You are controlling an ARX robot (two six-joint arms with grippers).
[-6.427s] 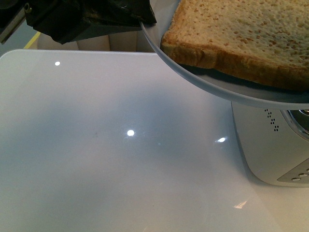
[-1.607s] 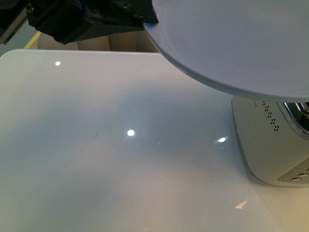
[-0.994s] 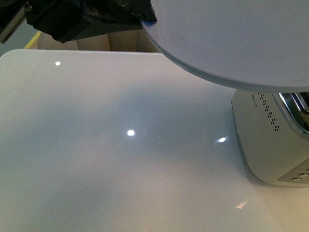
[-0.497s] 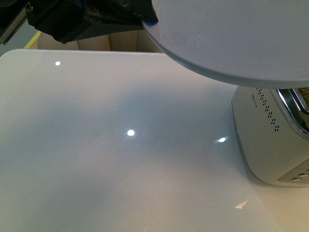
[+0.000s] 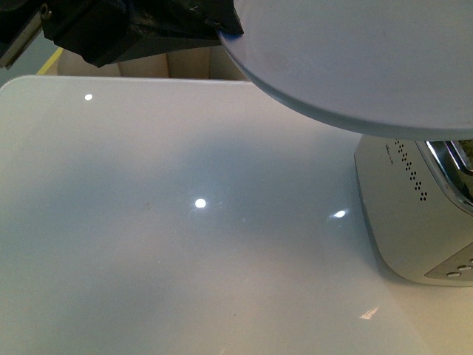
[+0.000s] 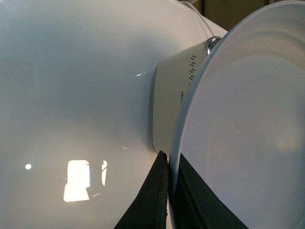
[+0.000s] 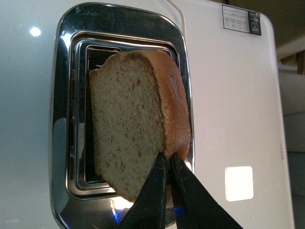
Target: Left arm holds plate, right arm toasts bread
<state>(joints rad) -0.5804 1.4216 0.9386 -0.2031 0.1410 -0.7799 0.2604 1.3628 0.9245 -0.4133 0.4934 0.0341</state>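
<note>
right end effector [image 7: 167, 161] pinching bread [image 7: 126, 133] at toaster [image 7: 224, 95], left end effector [image 6: 169, 161] clamped on plate [image 6: 248, 138] rim

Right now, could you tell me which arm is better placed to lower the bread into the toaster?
Right. The right gripper pinches the bread by its crust, upright at the slot of the toaster. The left gripper is clamped on the rim of the plate, so it is occupied.

No legible text; small label [image 7: 241, 20] on the table, print too tiny.
</note>
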